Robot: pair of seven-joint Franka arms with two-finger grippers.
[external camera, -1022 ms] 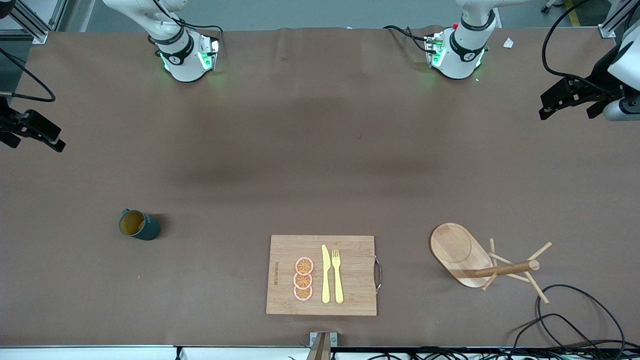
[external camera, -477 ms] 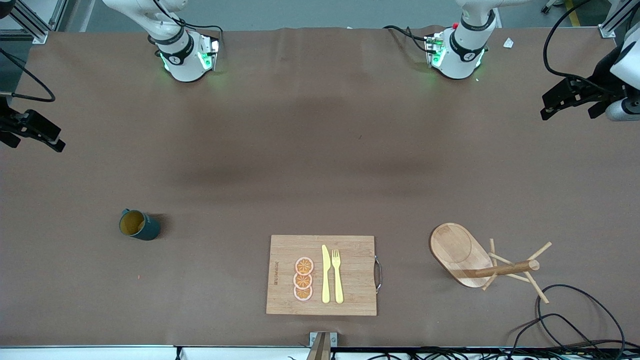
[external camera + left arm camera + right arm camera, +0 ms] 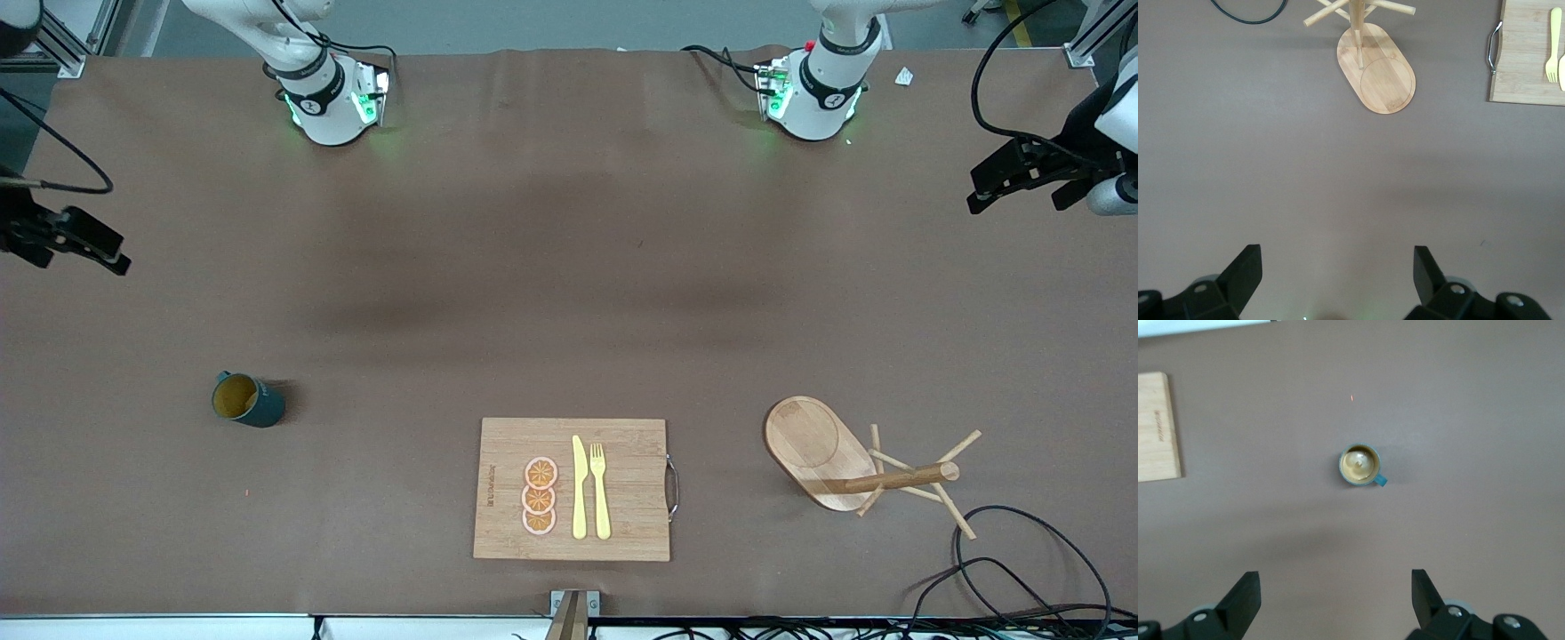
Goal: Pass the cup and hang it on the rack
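Brown paper-like cover over the whole desk (image 3: pixel 569 267). Dark teal cup (image 3: pixel 247 399), mustard inside, upright toward the right arm's end of the desk, handle small and stubby. Light wooden rack (image 3: pixel 822 453) standing toward the left arm's end, oval base flat on the cover, thin pegs angled off the central post. Bamboo cutting board (image 3: pixel 622 533) between cup and rack, closer to the front camera than both, well apart from each; three orange slices (image 3: pixel 540 496), yellow knife (image 3: pixel 579 489) and yellow fork (image 3: pixel 600 489) lying on it side by side. Loose black cable (image 3: pixel 1022 551) near the rack, at the desk's edge. Right pincer (image 3: pixel 1335 600) up in the air over bare cover, fingers spread wide, pinching nothing, cup straight ahead in its wrist view. Left pincer (image 3: pixel 1338 280) likewise aloft over bare cover, fingers spread wide, holding nothing, rack base ahead in its wrist view.
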